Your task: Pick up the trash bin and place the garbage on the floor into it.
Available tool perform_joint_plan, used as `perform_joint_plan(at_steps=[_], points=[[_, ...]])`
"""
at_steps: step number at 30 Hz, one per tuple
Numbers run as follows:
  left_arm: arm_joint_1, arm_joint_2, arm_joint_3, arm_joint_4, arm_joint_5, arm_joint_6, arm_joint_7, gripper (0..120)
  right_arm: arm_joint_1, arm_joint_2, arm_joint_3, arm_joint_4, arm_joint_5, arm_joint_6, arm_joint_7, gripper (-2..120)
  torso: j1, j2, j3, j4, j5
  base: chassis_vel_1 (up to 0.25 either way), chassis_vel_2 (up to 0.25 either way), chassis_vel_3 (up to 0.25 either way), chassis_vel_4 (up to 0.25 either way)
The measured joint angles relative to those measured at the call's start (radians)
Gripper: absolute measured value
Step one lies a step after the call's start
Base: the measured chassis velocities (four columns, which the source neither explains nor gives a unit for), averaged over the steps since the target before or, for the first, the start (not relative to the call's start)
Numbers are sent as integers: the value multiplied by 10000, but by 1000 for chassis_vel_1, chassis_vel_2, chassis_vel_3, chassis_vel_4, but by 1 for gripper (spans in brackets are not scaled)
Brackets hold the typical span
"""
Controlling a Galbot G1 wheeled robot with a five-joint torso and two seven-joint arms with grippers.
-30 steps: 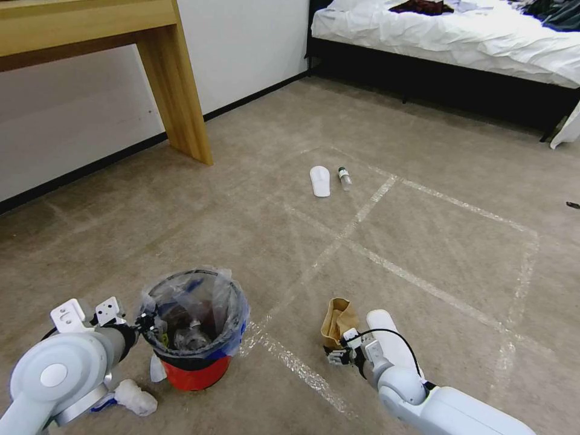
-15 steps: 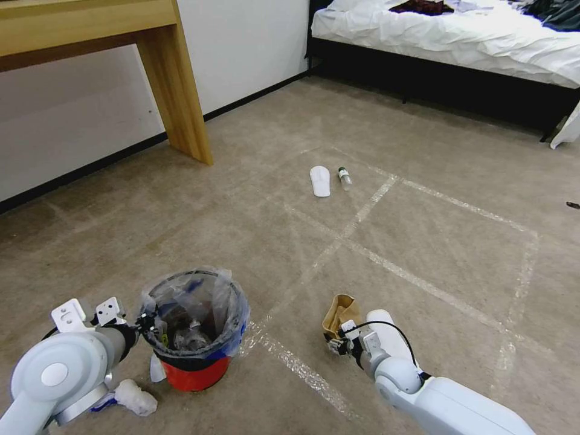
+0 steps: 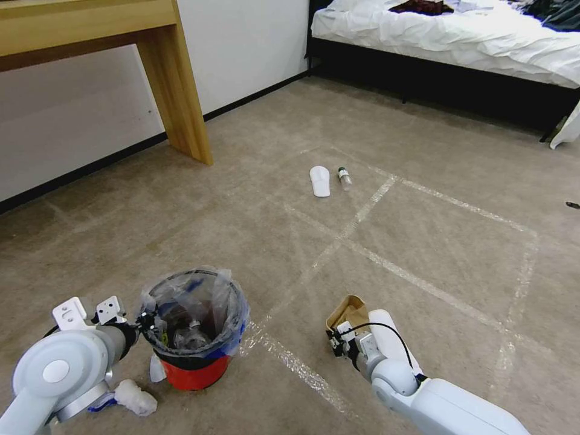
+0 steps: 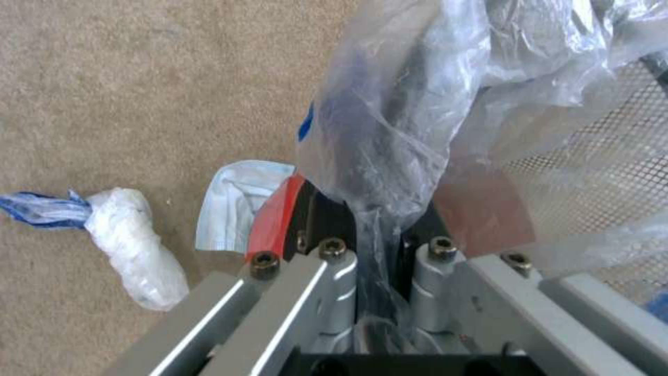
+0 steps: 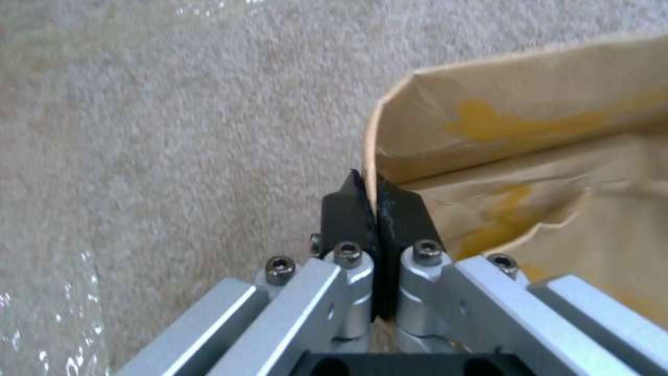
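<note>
The trash bin (image 3: 196, 368), red with a crinkled clear liner, stands on the floor (image 3: 423, 241) at the near left. My left gripper (image 3: 145, 322) is shut on its rim and liner; the left wrist view shows the left gripper (image 4: 376, 209) pinching plastic over the red wall (image 4: 275, 219). My right gripper (image 3: 334, 342) is shut on the edge of a brown paper bag (image 3: 350, 309), and up close the right gripper (image 5: 376, 196) clamps the bag's rim (image 5: 522, 156). A white slipper (image 3: 389, 338) lies beside that arm. Farther off lie another slipper (image 3: 320, 180) and a bottle (image 3: 344, 177).
A white crumpled wad (image 3: 136, 397) (image 4: 135, 245) and a pale blue-white scrap (image 4: 240, 203) lie by the bin's base. A wooden table leg (image 3: 178, 90) stands at the back left, a bed (image 3: 447, 36) at the back right. Pale tape lines (image 3: 386, 266) cross the carpet.
My right gripper has shifted slightly right and forward with the brown bag, whose open end has tipped up. The left arm and bin have stayed put.
</note>
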Motion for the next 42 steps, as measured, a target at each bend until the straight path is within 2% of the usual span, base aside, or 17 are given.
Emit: perform_joint_plan(at_steps=[14, 20, 30, 32, 36, 42], points=[[-18, 6, 29, -51, 72, 3, 40, 4, 85, 50, 204, 38, 183, 14, 232, 0, 0, 0, 0, 0, 1, 0, 0, 0, 0], [-14, 103, -40, -101, 21, -10, 16, 4, 386, -3, 721, 523, -283, 428, 187, 0, 0, 0, 1, -1, 2, 0, 0, 0, 0], [16, 224, -165, -206, -141, -56, -20, 4, 2060, -631, 1765, 2688, -1282, 2090, -364, 0, 1, 0, 0, 0, -1, 0, 0, 0, 0], [14, 252, -171, -219, -155, -70, -29, 4, 2501, -638, 1855, 3092, -1098, 2664, -587, 0, 0, 0, 0, 0, -1, 0, 0, 0, 0], [-22, 310, -171, -257, -238, -97, -37, 4, 3032, -464, 1853, 3399, -564, 3270, -955, 0, 0, 0, 1, 0, 1, 0, 0, 0, 0], [-84, 430, -193, -258, -386, -151, -47, 4, 3910, -206, 1611, 3722, 385, 3839, -1838, 0, 0, 0, 1, 1, 0, 0, 0, 0, 0]])
